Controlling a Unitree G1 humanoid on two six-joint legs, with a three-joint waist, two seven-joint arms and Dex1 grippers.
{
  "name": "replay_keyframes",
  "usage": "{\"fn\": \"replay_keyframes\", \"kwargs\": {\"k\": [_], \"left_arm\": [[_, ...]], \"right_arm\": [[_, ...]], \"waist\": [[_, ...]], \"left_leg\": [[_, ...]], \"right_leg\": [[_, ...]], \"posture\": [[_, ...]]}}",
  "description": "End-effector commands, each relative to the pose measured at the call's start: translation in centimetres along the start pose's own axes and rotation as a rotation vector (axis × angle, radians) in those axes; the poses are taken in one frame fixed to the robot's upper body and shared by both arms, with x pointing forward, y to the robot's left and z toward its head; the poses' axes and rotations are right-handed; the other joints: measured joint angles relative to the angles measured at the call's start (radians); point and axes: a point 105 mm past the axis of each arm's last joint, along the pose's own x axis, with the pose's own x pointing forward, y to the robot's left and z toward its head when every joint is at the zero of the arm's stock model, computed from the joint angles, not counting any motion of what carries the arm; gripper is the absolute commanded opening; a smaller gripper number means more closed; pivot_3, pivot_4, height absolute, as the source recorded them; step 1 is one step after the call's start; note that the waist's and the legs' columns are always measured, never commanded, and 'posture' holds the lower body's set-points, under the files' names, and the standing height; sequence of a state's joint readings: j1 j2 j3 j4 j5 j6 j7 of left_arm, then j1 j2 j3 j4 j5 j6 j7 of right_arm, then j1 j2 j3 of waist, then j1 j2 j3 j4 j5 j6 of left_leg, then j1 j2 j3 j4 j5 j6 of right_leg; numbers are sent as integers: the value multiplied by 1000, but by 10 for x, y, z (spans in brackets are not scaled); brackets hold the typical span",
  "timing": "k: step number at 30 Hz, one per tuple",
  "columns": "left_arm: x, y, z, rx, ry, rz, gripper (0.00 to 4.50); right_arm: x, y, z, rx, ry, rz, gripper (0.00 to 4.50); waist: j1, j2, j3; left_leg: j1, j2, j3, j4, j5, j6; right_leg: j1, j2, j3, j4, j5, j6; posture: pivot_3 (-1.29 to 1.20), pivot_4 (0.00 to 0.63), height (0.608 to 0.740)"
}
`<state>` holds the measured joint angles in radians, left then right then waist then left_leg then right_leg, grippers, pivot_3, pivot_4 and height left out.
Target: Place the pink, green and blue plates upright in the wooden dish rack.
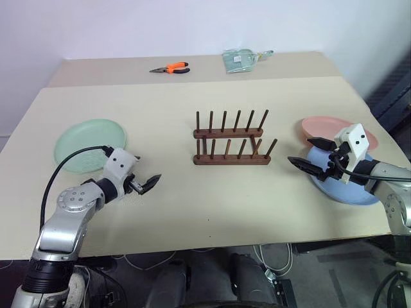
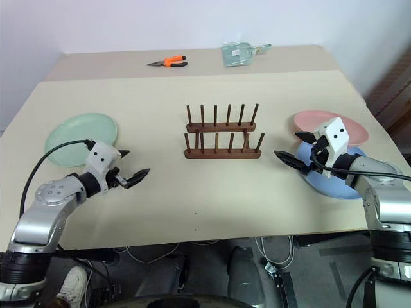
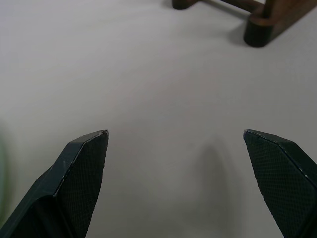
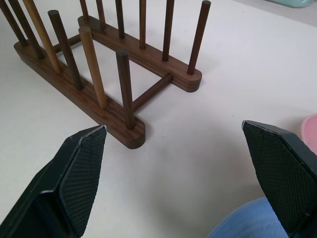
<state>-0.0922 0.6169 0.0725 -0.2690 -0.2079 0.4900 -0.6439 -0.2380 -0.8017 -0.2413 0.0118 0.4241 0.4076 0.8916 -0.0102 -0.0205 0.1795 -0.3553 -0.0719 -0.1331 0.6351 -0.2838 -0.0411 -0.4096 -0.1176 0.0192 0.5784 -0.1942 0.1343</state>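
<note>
The green plate lies flat on the surface, just behind the left tool, which hangs spread and empty. The wooden dish rack stands between both tools, long axis left to right. The right tool, spread wide and empty, hovers over the blue plate, with the pink plate just behind; the right arm is likely nearer its pickup.

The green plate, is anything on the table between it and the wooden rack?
No. Between the green plate and the wooden dish rack there is bare table. The left end effector, open, hangs nearer the robot than that path.
</note>
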Motion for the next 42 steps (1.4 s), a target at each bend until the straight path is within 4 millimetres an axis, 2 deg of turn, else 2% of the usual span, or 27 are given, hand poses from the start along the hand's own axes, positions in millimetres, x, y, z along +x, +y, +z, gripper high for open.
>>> {"fn": "replay_keyframes", "kwargs": {"k": [1,6,8,13,15,19,21,24,27,33,38,42], "left_arm": [[-1,1,12,33,-38,2,4459],[8,0,14,36,-46,-7,4459],[13,-3,20,14,-68,-45,4459],[32,-17,16,42,-40,-217,4459],[44,-22,15,65,-32,-281,4459],[75,-34,17,109,-31,-390,4459],[99,-42,24,83,-37,-422,4459],[118,-57,26,86,-24,-490,4459],[129,-69,27,70,-30,-522,3599],[125,-82,25,83,-57,-584,791],[91,-94,28,137,-86,-715,759],[67,-107,27,205,-68,-815,759]], "right_arm": [[1,1,16,-59,-39,4,4500],[9,7,15,-48,-37,28,4500],[9,18,19,-20,-48,78,4500],[11,44,14,-11,-30,114,4500],[11,58,12,-7,-29,140,4500],[15,73,9,13,-36,138,4500],[12,71,8,12,-36,116,4500],[8,70,11,1,-41,91,4500],[4,71,11,-7,-39,62,4500],[-4,78,7,-13,-10,45,4500],[-22,73,1,-19,68,56,4500],[-35,68,-11,1,132,59,4500]], "waist": [[0,0,0],[0,0,0],[1,0,0],[5,0,0],[5,0,0],[12,0,0],[24,0,0],[29,0,0],[27,0,-1],[24,0,-1],[21,2,-2],[25,2,-2]], "left_leg": [[0,0,0,0,0,0],[0,0,0,0,0,0],[0,0,0,0,0,0],[0,0,0,0,0,0],[0,0,0,0,0,0],[-1,-1,0,1,0,0],[-1,-1,0,3,0,0],[-3,-2,-1,8,-1,2],[-3,-2,-1,10,-2,3],[-3,-2,-1,10,-2,3],[-2,-1,0,10,-3,4],[-2,0,0,10,-3,4]], "right_leg": [[0,0,0,0,0,0],[0,0,0,0,0,1],[0,0,0,0,0,0],[0,0,-1,0,0,0],[0,0,-1,0,-1,1],[0,0,-1,0,-1,2],[1,0,-1,0,-1,2],[1,0,-2,0,-1,2],[3,0,-1,0,-1,4],[3,-1,-1,1,-1,5],[2,0,-1,1,-1,5],[3,0,-1,1,-2,5]], "posture": [[0,150,740],[0,150,740],[0,150,740],[0,150,740],[0,150,740],[0,150,740],[0,150,740],[0,150,740],[0,150,740],[0,150,740],[0,150,740],[0,150,740]]}}
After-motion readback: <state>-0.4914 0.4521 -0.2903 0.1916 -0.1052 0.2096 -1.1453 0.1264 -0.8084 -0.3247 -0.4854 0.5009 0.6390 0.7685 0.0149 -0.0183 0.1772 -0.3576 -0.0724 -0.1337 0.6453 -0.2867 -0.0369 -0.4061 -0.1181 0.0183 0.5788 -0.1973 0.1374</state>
